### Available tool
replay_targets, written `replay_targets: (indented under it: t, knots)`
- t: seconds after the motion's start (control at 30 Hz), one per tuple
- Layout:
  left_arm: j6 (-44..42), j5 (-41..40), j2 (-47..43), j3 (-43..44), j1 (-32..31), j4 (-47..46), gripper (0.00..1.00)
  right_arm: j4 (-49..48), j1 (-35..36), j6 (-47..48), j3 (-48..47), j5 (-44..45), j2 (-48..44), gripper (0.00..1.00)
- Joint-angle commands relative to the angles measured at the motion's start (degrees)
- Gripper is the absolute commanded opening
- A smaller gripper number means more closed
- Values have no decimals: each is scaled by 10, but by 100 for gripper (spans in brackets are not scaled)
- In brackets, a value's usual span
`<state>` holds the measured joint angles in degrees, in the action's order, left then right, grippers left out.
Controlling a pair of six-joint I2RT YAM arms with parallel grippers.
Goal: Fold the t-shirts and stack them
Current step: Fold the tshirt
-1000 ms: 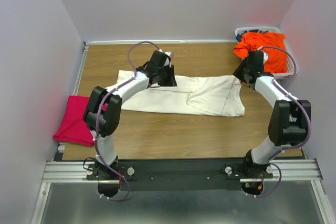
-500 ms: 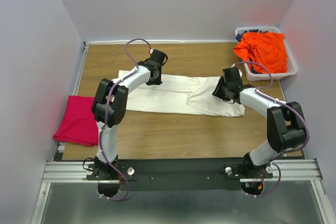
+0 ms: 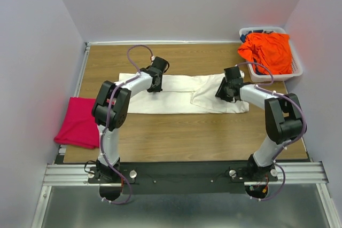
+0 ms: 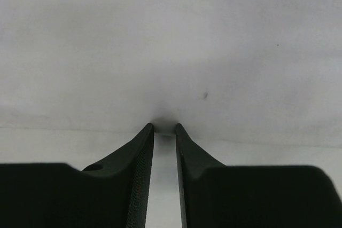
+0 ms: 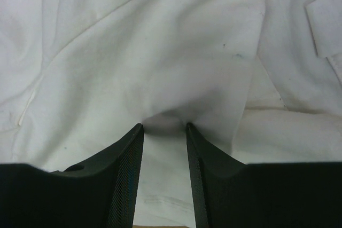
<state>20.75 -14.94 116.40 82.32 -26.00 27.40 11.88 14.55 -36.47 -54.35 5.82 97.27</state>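
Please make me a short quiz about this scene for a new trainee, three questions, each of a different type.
1. True or false: the orange shirt lies in the basket.
2. Choose one: the left gripper and the right gripper both have their tips on which shirt? A. orange B. white C. pink
3. Short answer: at which edge of the table does the pink shirt lie?

Key
1. True.
2. B, the white shirt spread across the middle.
3. The left edge.
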Motion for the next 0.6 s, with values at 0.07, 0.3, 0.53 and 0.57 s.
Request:
replay_targets:
  t: [0.07,0.3,0.53,0.57]
  knots:
    - [27,82,-41,-101,-11,-2,29,4,-27,28,-125,22,104,45]
    - [142,217,-107,-227,-108,-81,28,19,-27,116,-361,-30,280,45]
    - [202,283,-106,-245,-222,-161,28,126,14,189,-662,-105,482,46]
    - [206,292,-102,-242,-238,-175,28,137,35,202,-684,-100,511,46]
